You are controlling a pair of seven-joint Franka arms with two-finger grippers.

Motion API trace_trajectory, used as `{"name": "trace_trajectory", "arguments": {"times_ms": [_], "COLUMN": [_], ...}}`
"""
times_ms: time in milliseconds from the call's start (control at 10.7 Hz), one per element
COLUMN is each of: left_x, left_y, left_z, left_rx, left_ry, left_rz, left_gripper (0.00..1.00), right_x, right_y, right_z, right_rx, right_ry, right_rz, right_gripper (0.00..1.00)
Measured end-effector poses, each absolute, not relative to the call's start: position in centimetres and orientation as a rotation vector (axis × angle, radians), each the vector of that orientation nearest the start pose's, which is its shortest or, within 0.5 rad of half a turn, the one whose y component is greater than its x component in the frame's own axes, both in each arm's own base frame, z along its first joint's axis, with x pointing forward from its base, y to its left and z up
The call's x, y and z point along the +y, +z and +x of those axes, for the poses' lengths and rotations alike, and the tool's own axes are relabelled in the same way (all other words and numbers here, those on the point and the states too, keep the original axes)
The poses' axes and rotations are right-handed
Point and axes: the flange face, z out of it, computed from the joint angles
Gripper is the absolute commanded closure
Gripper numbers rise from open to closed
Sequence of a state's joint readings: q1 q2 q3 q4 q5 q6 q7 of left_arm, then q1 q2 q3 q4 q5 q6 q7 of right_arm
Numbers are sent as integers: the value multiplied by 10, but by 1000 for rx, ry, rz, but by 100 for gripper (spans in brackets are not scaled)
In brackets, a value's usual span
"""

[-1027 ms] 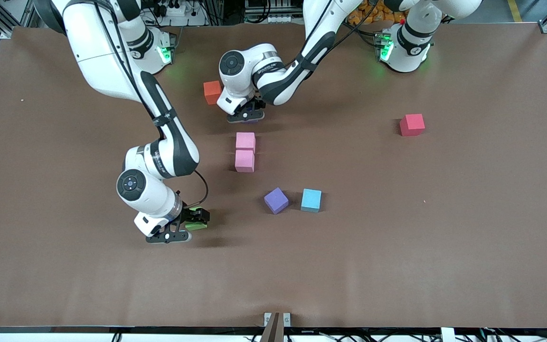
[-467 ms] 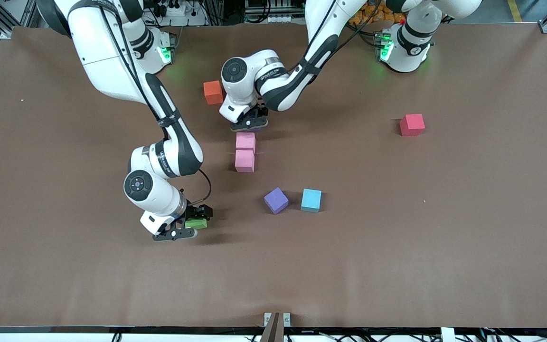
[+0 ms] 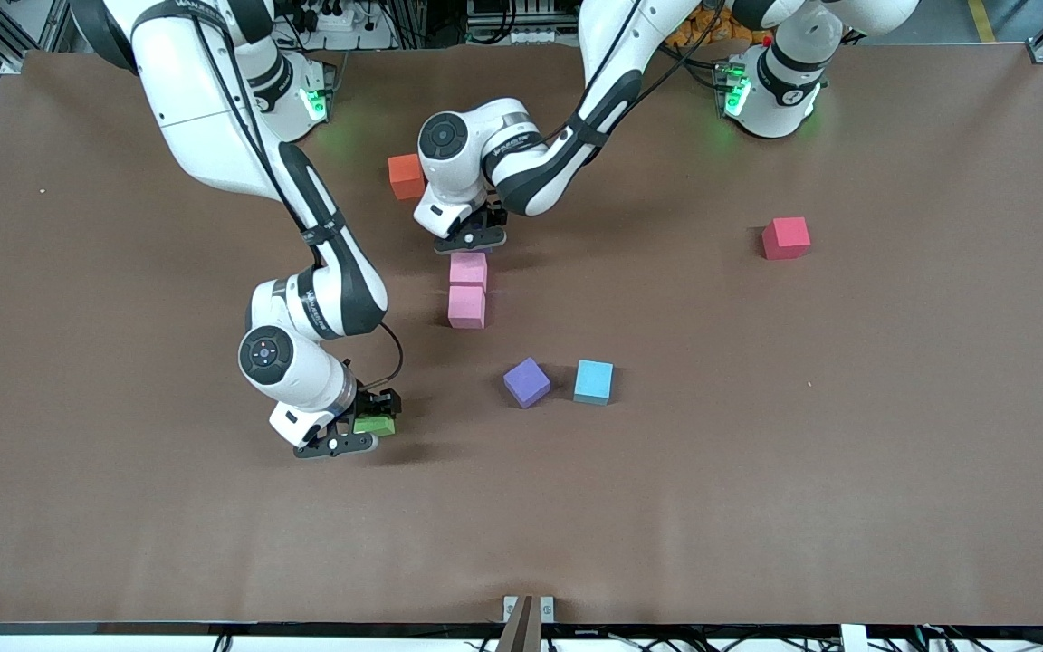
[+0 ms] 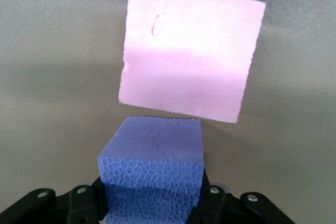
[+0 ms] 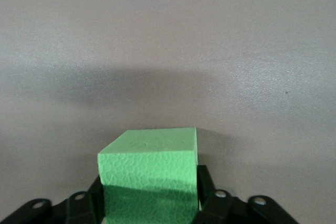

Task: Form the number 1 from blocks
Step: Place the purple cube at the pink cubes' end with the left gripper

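Loose purple block and light blue block lie to the right of the path below the pink blocks.

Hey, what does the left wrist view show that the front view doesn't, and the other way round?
Only the left wrist view shows the purple block gripped in the left gripper. Only the front view shows the right gripper with the green block, plus the orange block, red block and blue block. Both show the pink blocks.

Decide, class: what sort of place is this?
Probably a robotics lab: two white robot arms bolted at a brown-covered table, foam blocks such as the red block, and metal framing with cables around the edges.
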State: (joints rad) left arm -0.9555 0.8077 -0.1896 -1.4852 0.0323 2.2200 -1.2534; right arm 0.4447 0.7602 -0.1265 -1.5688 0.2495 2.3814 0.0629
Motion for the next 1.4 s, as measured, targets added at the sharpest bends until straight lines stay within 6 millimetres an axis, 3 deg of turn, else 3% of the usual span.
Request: {"name": "trace_trajectory", "arguments": {"times_ms": [280, 467, 654, 934, 1401], "left_x": [-639, -639, -637, -635, -635], "left_y": [195, 195, 195, 195, 195], "left_z": [315, 316, 322, 329, 329], "left_rx": [-221, -222, -223, -161, -160], "left_ry": [197, 196, 181, 169, 169], "left_rz": [-3118, -3118, -3118, -3124, -3124], "left_gripper": [100, 100, 100, 100, 100], "right_x": [232, 224, 221, 230, 256], "right_y": [206, 221, 239, 249, 241], "right_z": [670, 674, 671, 657, 635], "right_rx": [-166, -124, 27, 165, 252], "right_ry": [-79, -93, -80, -52, 6], "right_rz": [-3037, -3033, -3026, -3015, -3016], "right_gripper": [59, 59, 57, 56, 56]}}
